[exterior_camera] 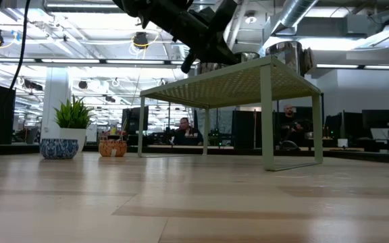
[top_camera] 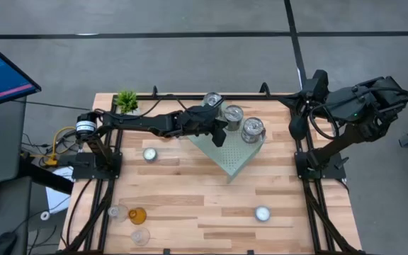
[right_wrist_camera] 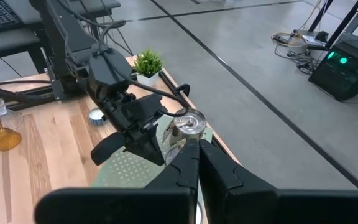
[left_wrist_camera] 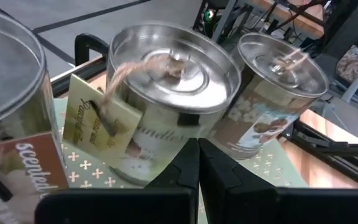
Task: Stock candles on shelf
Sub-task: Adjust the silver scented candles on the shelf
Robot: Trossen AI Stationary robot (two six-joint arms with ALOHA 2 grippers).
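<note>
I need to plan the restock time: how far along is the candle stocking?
Done: three silver tins stand on the shelf. In hand: nothing; the left gripper hovers shut over the shelf, the right gripper waits shut at the table's edge. Left: three tealights and the glass holders on the table.

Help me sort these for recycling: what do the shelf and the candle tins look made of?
Shelf: likely painted metal, matte mint, punched with small cross holes. Candle tins: shiny silver metal with mirror glints, paper labels and twine; probably tinplate or aluminium.
</note>
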